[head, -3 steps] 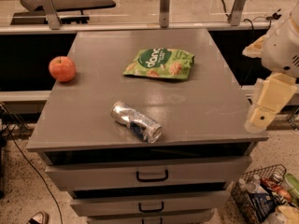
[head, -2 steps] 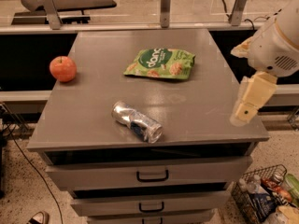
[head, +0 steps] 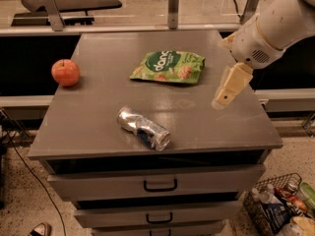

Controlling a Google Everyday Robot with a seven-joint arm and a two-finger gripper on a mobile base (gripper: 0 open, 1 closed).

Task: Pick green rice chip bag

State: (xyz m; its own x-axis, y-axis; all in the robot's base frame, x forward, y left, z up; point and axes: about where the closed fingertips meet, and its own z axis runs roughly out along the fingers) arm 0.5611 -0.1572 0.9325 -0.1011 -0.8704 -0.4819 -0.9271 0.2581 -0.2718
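Note:
The green rice chip bag (head: 167, 67) lies flat on the grey cabinet top (head: 98, 112), near its far middle, with its dark-green round logo and pictured tan chips facing up. My gripper (head: 224, 93) hangs from the white arm (head: 268, 31) at the right, above the cabinet top. It is to the right of the bag and a little nearer the front, apart from it and holding nothing.
A crushed silver can (head: 143, 128) lies near the front middle. A red apple (head: 65, 72) sits at the left edge. Drawers (head: 160, 185) are below the top. A wire basket (head: 280, 210) with items stands on the floor at the lower right.
The arm and gripper have moved left, from beyond the cabinet's right edge to over its top, closer to the bag. The bag, can and apple have not moved.

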